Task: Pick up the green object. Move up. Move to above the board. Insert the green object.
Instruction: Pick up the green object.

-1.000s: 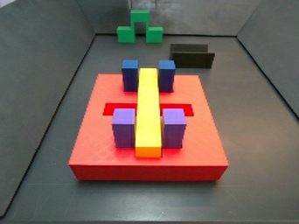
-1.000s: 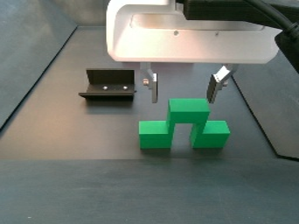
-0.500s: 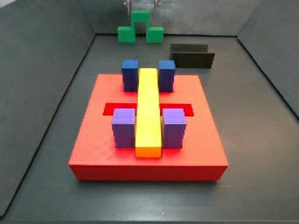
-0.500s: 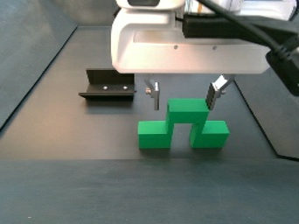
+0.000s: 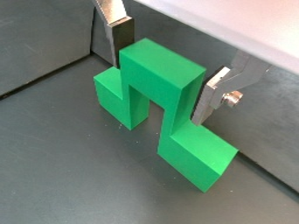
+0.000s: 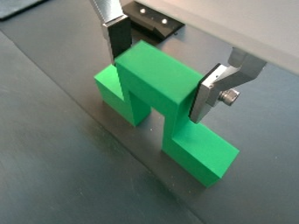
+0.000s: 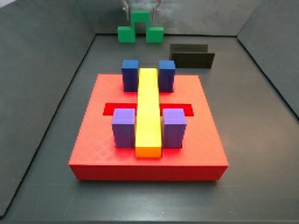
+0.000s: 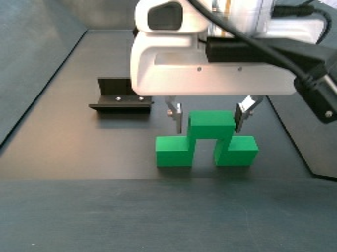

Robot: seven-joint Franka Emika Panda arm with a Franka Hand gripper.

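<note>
The green object (image 8: pixel 211 140) rests on the dark floor, its raised centre cube flanked by two lower cubes. It also shows far back as the green object (image 7: pixel 139 33). My gripper (image 8: pixel 208 112) hangs low over it, open. In both wrist views the fingers straddle the raised centre cube (image 5: pixel 162 68), one silver finger (image 5: pixel 114 39) on one side and another finger (image 6: pixel 212 91) on the opposite side, with small gaps to the plastic. The red board (image 7: pixel 93 149) lies apart at the front, bearing a yellow bar (image 7: pixel 149 109).
The dark L-shaped fixture (image 8: pixel 118 96) stands on the floor beside the green object, also visible as the fixture (image 7: pixel 193 57). Blue cubes (image 7: pixel 131 70) and purple cubes (image 7: pixel 122 127) flank the yellow bar. Grey walls (image 7: pixel 65 79) enclose the floor.
The gripper has come down, so its fingers now reach lower along both sides of the centre cube. The green object has not moved.
</note>
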